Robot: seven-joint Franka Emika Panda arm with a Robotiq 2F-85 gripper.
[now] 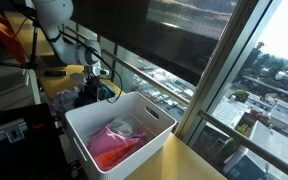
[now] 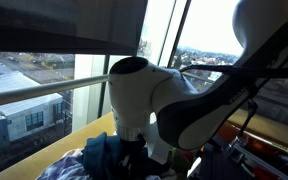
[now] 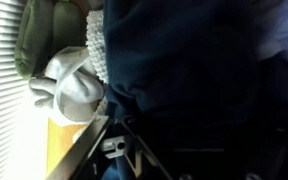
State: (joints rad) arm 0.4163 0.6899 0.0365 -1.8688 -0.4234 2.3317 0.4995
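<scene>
Nearest in the scene, on the table [image 1: 189, 162], stands a white bin [image 1: 144, 152] with pink and red clothes [image 1: 114, 145] bunched inside it. Just beyond its far left corner lies a heap of laundry, and that is where my gripper [image 1: 97, 77] hangs, low over the heap and pointing down into it.

What lies right beneath me is a dark blue garment [image 1: 94, 95]. It is crumpled rather than laid flat, so I cannot tell which way it points. In an exterior view its mass stretches roughly left to right along the table, from the bin's corner toward my base. In the wrist view the dark blue garment [image 3: 194, 80] fills most of the picture and its edge runs top to bottom. A white knitted piece [image 3: 74, 88] sits just beside that edge, with a green cloth [image 3: 39, 40] touching it further out.

Whether I am open or closed I cannot tell: the fingers are lost in dark fabric and shadow in every view.

Seen from behind my arm, the dark blue garment [image 2: 104, 155] sits next to a pale plaid cloth [image 2: 59, 170]. Farthest off is the window [image 1: 254, 70].
</scene>
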